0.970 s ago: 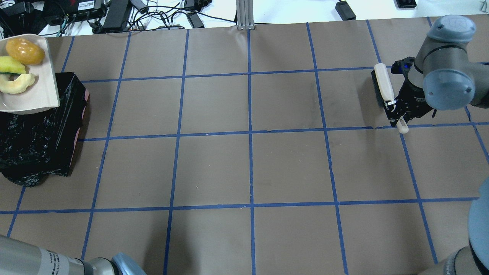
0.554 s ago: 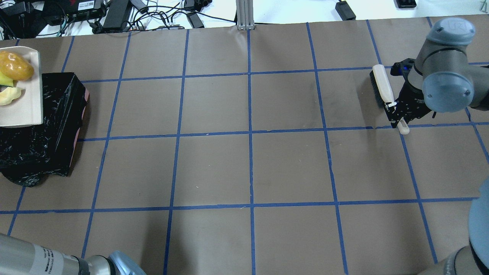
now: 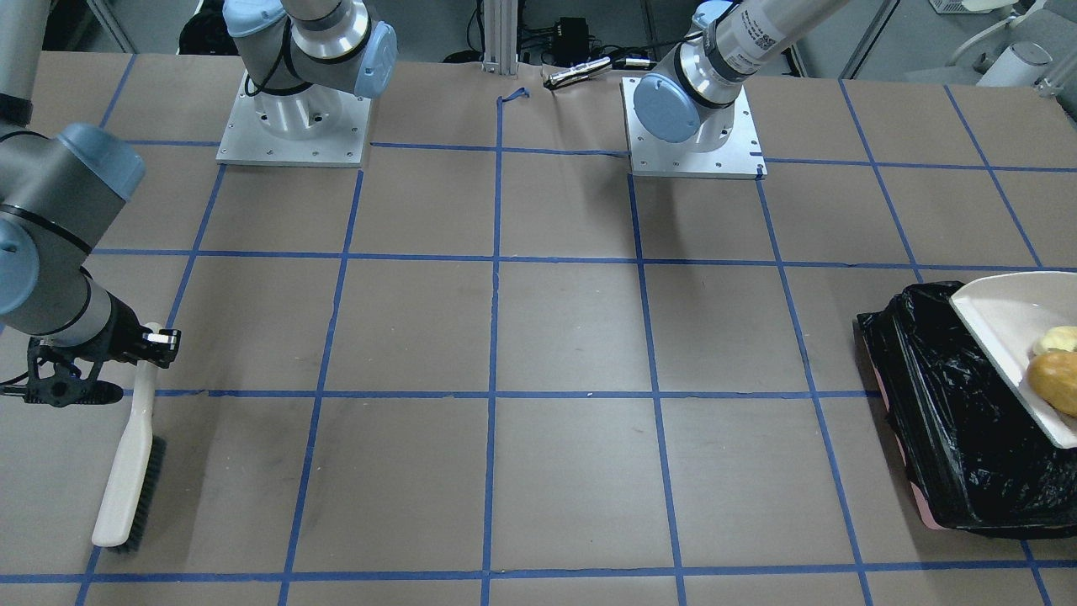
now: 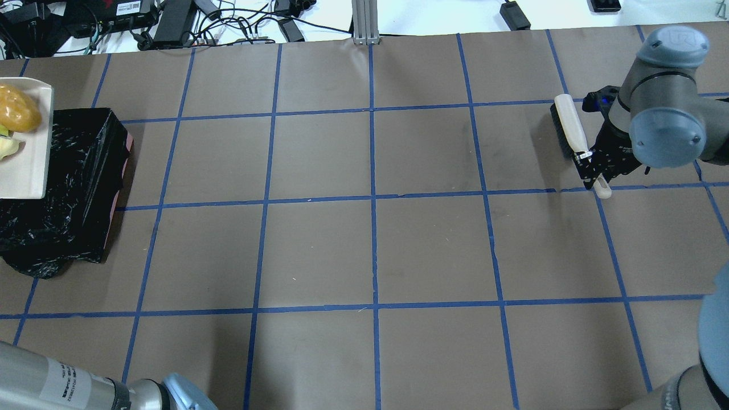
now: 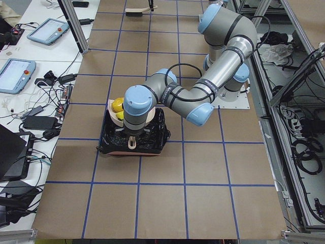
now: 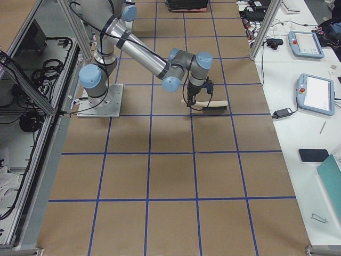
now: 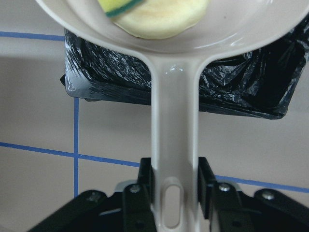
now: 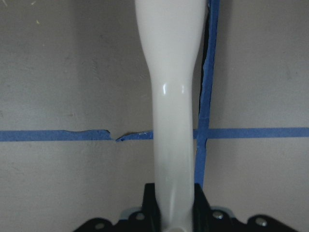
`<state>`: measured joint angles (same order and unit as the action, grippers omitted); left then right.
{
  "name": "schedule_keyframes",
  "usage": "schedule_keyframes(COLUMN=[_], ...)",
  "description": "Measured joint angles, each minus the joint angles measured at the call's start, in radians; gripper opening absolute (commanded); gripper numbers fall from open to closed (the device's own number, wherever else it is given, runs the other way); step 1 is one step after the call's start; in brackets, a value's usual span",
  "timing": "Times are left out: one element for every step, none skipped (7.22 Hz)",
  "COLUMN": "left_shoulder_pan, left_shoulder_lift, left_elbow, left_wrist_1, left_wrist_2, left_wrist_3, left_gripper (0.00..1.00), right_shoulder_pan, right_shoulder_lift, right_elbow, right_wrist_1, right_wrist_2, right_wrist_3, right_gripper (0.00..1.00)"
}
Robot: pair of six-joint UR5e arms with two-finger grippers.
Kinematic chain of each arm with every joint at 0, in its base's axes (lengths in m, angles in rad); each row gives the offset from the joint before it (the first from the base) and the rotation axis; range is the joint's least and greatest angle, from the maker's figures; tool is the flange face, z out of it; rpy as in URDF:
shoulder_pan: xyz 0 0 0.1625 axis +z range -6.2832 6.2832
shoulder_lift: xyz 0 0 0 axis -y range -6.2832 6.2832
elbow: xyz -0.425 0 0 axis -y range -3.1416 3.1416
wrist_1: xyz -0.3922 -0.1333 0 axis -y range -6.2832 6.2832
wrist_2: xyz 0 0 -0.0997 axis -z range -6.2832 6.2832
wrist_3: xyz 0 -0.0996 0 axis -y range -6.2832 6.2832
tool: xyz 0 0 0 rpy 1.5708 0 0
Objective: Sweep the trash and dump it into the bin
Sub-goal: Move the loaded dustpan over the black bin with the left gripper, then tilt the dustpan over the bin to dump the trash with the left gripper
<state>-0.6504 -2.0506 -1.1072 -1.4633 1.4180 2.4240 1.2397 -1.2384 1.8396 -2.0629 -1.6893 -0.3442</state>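
On the paper-covered table (image 4: 370,250), the black-bagged bin (image 4: 74,182) stands at 9 o'clock in the overhead view. The beige dustpan (image 4: 28,171) hangs above its 10 o'clock part, roughly level and loaded, with its open lip facing 3 o'clock over the bag. The brush (image 4: 569,128) is well apart at 2 o'clock. The right gripper (image 8: 174,203) pinches its handle and is best left there. The left gripper (image 7: 175,181) clamps the pan's handle from both sides. To dump cleanly, I judge the handle should be raised slowly with the lip low and inside the rim. The glossy potato piece (image 4: 17,114) would likely roll first, while the cream slice (image 7: 164,19) and yellow-green wedge (image 7: 116,6) may need a steeper tilt.
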Motion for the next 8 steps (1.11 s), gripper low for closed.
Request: schedule_keyframes(left_shoulder_pan=[0.000,-0.003,-0.006,-0.011,-0.019,-0.034,-0.053,-0.071], left_shoulder_lift=[-0.017,-0.031,-0.040,-0.045,-0.049,-0.053,-0.056,-0.059], left_elbow=[0.016,0.032,0.045,0.051,0.053,0.054,0.054,0.055], left_wrist_1=[0.003,0.005,0.011,0.031,0.058,0.080,0.105,0.129], left_wrist_2=[0.008,0.026,0.046,0.070,0.095,0.122,0.153,0.179], left_wrist_3=[0.030,0.065,0.108,0.156,0.193,0.213,0.232,0.250], left_gripper=[0.13,0.13,0.13,0.12,0.12,0.12,0.12,0.12], right_shoulder_pan=[0.000,0.000,0.000,0.000,0.000,0.000,0.000,0.000], right_shoulder_lift=[0.002,0.003,0.004,0.006,0.007,0.009,0.010,0.009], right_elbow=[0.001,0.001,0.001,0.001,0.001,0.001,0.001,-0.002], right_wrist_1=[0.000,0.000,0.001,0.003,0.002,0.001,0.000,-0.001], right_wrist_2=[0.002,0.002,0.002,0.002,0.002,0.003,0.002,0.001], right_wrist_3=[0.003,0.005,0.006,0.005,0.000,-0.001,-0.002,-0.002], right_gripper=[0.00,0.00,0.17,0.43,0.62,0.73,0.82,0.96])
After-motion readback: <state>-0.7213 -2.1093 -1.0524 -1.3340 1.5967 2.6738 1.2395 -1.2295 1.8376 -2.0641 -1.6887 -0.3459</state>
